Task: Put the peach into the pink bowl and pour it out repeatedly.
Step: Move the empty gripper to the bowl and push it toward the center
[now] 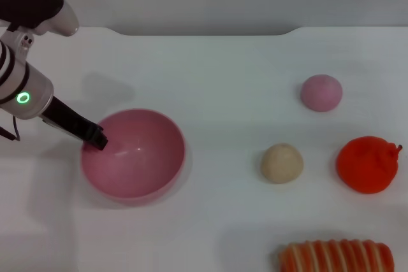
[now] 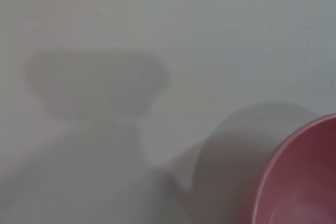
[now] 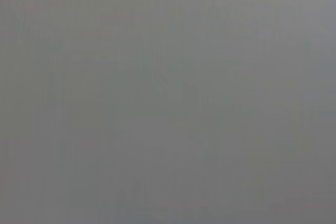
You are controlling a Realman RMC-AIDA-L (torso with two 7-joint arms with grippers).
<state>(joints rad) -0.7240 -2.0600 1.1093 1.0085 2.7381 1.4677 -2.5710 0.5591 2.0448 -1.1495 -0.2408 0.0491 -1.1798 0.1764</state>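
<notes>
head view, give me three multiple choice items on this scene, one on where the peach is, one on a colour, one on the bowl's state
1. Where is the peach?
A. in the pink bowl
B. on the table, behind the beige ball
C. in the left gripper

2. What colour is the lumpy fruit at the right edge?
A. orange-red
B. green
C. blue

3. What is the state of the pink bowl?
A. upside down
B. upright with fruit inside
C. upright and empty

Key: 1 B, it lies on the bare white table, behind the beige ball. 2 A, its skin is orange-red. 3 C, its inside shows bare, with the left gripper at its left rim.
</notes>
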